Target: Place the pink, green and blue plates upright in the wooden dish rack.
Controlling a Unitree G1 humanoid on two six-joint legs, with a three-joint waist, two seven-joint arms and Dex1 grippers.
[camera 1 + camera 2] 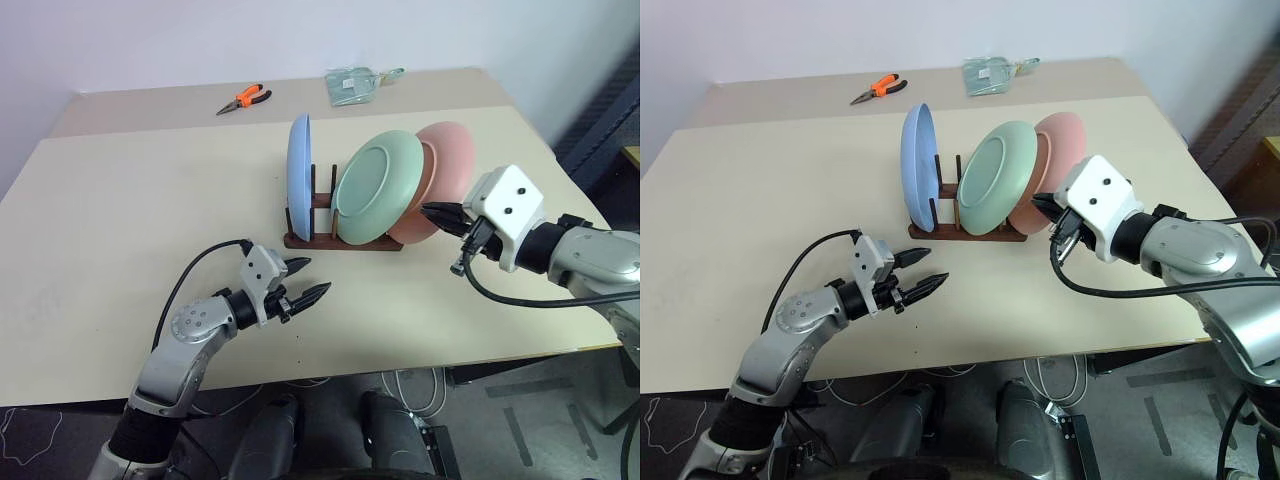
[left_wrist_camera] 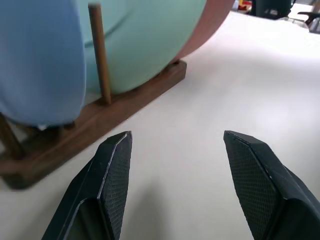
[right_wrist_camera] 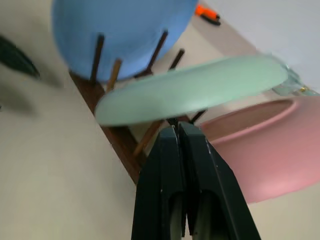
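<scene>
Pale beige bench [image 1: 120,230] carries one wooden dish rack [image 1: 340,238] near its middle, toward the far edge, and three plates stand in it: one blue plate [image 1: 299,175] upright at the rack's left end, one green plate [image 1: 378,187] leaning to the right in the middle, and one pink plate [image 1: 447,170] leaning behind the green one at the right end. One pair of orange-handled pliers [image 1: 243,98] and one clear plastic packet [image 1: 352,84] lie along the far edge. Two claws hover over the bench: the left claw [image 1: 305,279] near the front edge, fingers spread and empty, pointing toward the rack; the right claw [image 1: 437,214] with its fingers pressed together, holding nothing, its tip just beside the pink plate's lower rim.
</scene>
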